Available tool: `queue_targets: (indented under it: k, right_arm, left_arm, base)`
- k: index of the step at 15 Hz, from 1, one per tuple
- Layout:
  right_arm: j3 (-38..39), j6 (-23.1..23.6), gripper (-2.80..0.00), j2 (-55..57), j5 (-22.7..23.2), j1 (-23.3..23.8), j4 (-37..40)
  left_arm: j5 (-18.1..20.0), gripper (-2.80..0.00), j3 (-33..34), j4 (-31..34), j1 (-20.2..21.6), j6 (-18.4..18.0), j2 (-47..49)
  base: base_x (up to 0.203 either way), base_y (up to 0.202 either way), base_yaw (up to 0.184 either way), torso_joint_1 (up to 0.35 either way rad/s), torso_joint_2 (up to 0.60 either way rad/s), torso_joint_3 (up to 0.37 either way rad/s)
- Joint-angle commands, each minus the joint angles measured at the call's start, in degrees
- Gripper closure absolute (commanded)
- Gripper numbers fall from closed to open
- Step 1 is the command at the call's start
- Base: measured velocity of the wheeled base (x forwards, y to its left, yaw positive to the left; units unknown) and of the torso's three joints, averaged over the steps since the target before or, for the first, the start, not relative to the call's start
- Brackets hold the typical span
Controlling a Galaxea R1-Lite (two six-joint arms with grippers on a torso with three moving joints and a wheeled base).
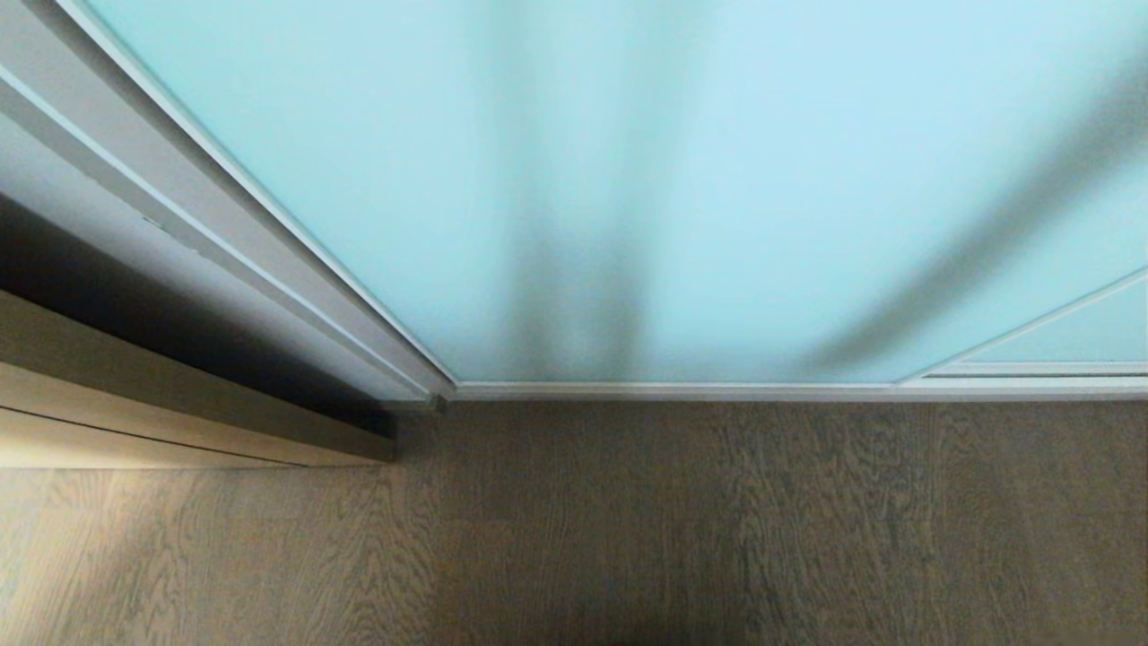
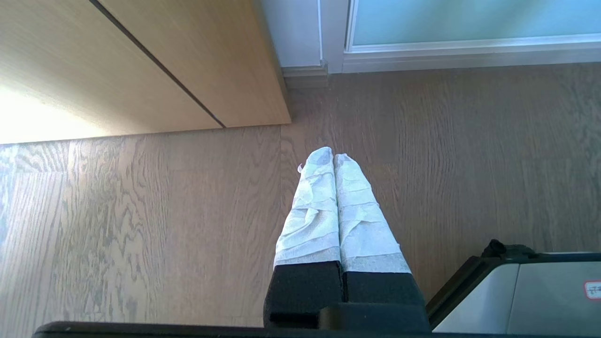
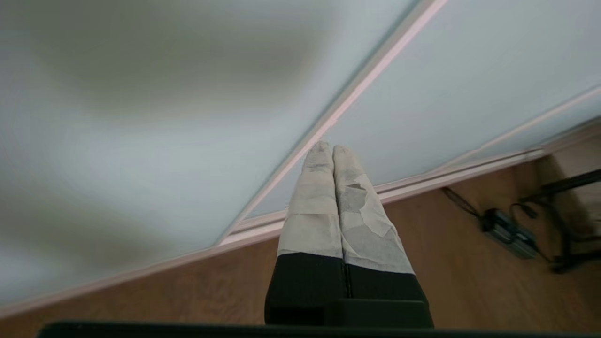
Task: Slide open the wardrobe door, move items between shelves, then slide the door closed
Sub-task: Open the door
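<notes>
While absent overhead, right pincer point(image 3: 333, 149) nears sliding wardrobe door point(image 3: 141, 141).

The sliding wardrobe door point(image 1: 673, 179) stands ahead, behind the floor point(image 1: 717, 520). A wood cabinet point(image 1: 134, 395) sits left of it. A second door panel point(image 1: 1067, 336) lies behind its right edge.

Frosted matt glass door point(image 1: 628, 179), wood-grain floor point(image 1: 717, 520), tape-wrapped pincer point(image 2: 333, 157).
</notes>
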State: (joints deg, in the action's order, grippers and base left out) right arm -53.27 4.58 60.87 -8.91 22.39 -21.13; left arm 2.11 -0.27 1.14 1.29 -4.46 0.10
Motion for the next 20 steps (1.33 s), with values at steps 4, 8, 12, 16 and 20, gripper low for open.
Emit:
queue_targets:
  k: [4, 8, 12, 16, 20]
  right_arm:
    - [-0.24, -0.01, 0.0, 5.9, 3.36, 6.56, -5.44]
    - [-0.32, -0.16, 0.0, 8.69, 3.66, 7.83, -7.87]
    - [-0.78, -0.11, 0.0, 12.2, 3.81, 9.47, -12.84]
    - [-1.72, -0.09, 0.0, 15.76, 4.5, 12.32, -16.96]
    - [-2.38, -0.01, 0.0, 20.07, 5.68, 16.11, -21.74]
  left_arm:
    - [0.0, 0.0, 0.0, 0.0, 0.03, -0.02, 0.08]
    - [0.0, 0.0, 0.0, 0.0, 0.03, -0.02, 0.08]
    - [0.0, 0.0, 0.0, 0.0, 0.03, -0.02, 0.08]
    - [0.0, 0.0, 0.0, 0.0, 0.03, -0.02, 0.08]
    - [0.0, 0.0, 0.0, 0.0, 0.03, -0.02, 0.08]
  base:
    - [0.0, 0.0, 0.0, 0.0, 0.0, 0.0]
    - [0.0, 0.0, 0.0, 0.0, 0.0, 0.0]
    - [0.0, 0.0, 0.0, 0.0, 0.0, 0.0]
    - [0.0, 0.0, 0.0, 0.0, 0.0, 0.0]
    - [0.0, 0.0, 0.0, 0.0, 0.0, 0.0]
